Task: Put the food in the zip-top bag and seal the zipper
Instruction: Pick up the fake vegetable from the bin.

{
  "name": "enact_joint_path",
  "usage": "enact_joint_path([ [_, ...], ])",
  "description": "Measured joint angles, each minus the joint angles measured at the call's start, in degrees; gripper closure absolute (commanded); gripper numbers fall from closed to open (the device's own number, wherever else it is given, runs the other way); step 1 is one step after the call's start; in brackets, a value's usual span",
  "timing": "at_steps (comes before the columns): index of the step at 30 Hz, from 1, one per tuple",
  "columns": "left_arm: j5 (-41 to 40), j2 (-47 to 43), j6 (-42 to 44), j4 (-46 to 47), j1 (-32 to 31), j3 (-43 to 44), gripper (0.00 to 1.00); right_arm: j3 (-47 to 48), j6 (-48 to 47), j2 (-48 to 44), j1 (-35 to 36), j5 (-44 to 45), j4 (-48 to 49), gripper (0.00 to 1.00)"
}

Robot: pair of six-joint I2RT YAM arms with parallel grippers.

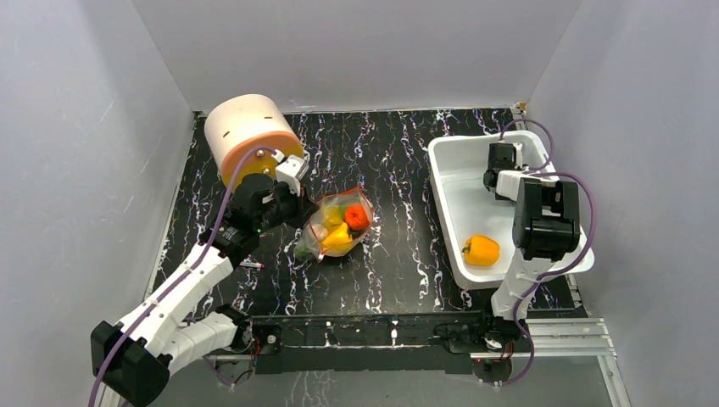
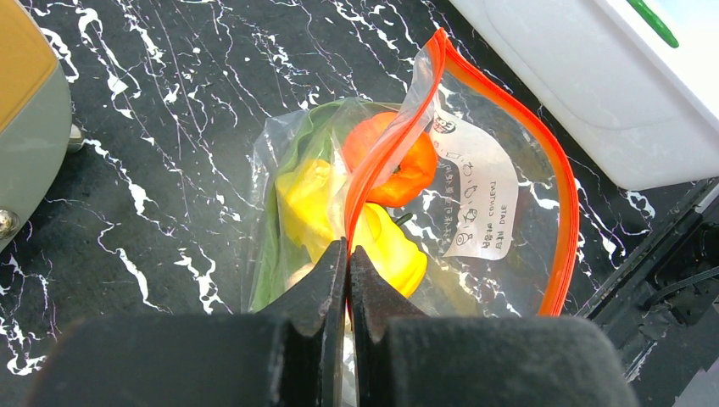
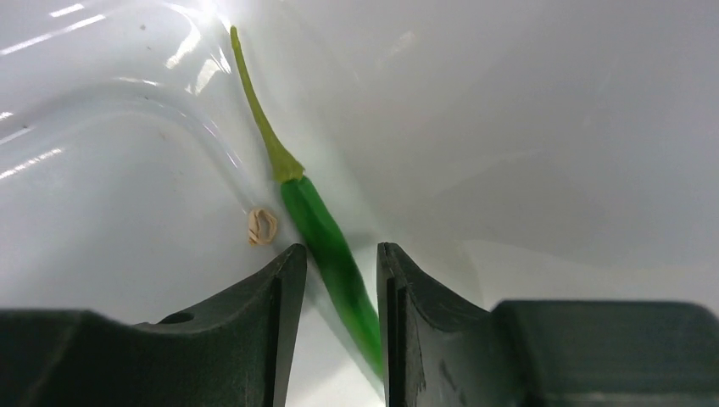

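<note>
Top external view: walls close in the black marbled desk on three sides. A white tub runs along the right edge and a cream-and-orange drum fills the far-left corner. Bare desk lies open between tub and bag, and more in front of the bag towards the arm bases. The drum sits close behind the left arm's wrist, so room is tight there.

The bag lies mid-desk, its long axis slanting from near-left to far-right, with its mouth turned toward the tub. Its zipper gapes in a loop, one lip arching wide and the other running straight down into the left tool. That tool is pinched tight on the bag's lip, with no gap between its fingers.

Inside the bag I count one tomato, at least two yellow pieces and one green pod along the far side (the crinkled plastic blurs the rest).

One yellow pepper sits in the tub near its front-left corner. One green chili lies where the tub's floor meets its wall, stem pointing away from the right tool. That tool is partly open, its fingers either side of the chili. A small pale ring lies just beside the chili.
</note>
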Motion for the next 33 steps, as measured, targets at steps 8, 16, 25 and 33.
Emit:
enact_joint_path([
  [8, 0.1, 0.0, 0.0, 0.0, 0.0, 0.0, 1.00, 2.3, 0.4, 1.2, -0.9, -3.9, -0.3, 0.73],
  [16, 0.5, 0.1, 0.0, 0.1, 0.0, 0.0, 1.00, 2.3, 0.7, 1.0, -1.1, -5.7, -0.6, 0.82],
  [25, 0.9, 0.1, -0.2, 0.2, 0.0, -0.3, 1.00, 2.5, 2.7, -0.6, -1.6, -10.8, -2.5, 0.86],
  [33, 1.2, 0.0, -0.7, 0.7, 0.0, -0.9, 1.00, 2.6, 5.0, -4.1, -0.3, -16.5, -6.8, 0.87],
])
